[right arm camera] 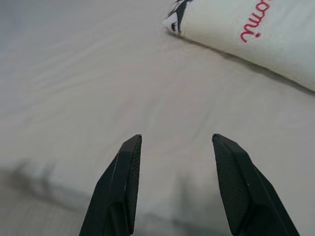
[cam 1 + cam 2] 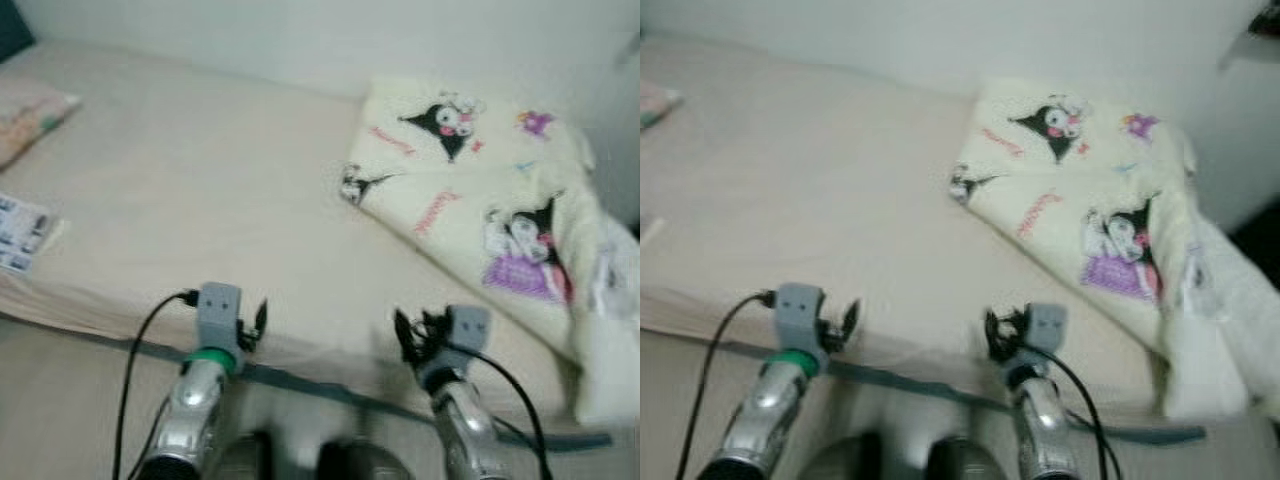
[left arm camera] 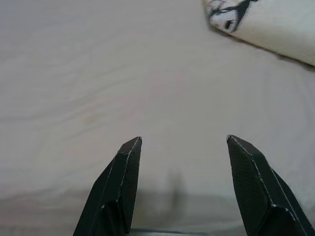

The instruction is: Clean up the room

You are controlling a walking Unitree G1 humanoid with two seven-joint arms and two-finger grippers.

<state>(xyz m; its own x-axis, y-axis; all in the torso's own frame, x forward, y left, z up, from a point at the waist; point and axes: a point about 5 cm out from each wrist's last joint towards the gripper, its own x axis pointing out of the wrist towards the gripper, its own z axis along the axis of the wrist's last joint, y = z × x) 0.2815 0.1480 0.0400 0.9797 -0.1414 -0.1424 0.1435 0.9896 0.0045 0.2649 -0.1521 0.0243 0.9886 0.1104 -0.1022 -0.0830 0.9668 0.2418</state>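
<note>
Two end effectors, left end effector and right end effector spread, blurred folded blanket, bed

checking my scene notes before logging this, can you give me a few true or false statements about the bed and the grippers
1. The folded cartoon-print blanket lies on the bed's right side. True.
2. The left gripper is shut on the blanket. False: its fingers are apart over bare sheet, holding nothing.
3. The right gripper is open. True.
4. A printed paper lies near the bed's left edge. True.
5. The blanket is plain grey. False: it is cream with black and purple cartoon figures.
</note>
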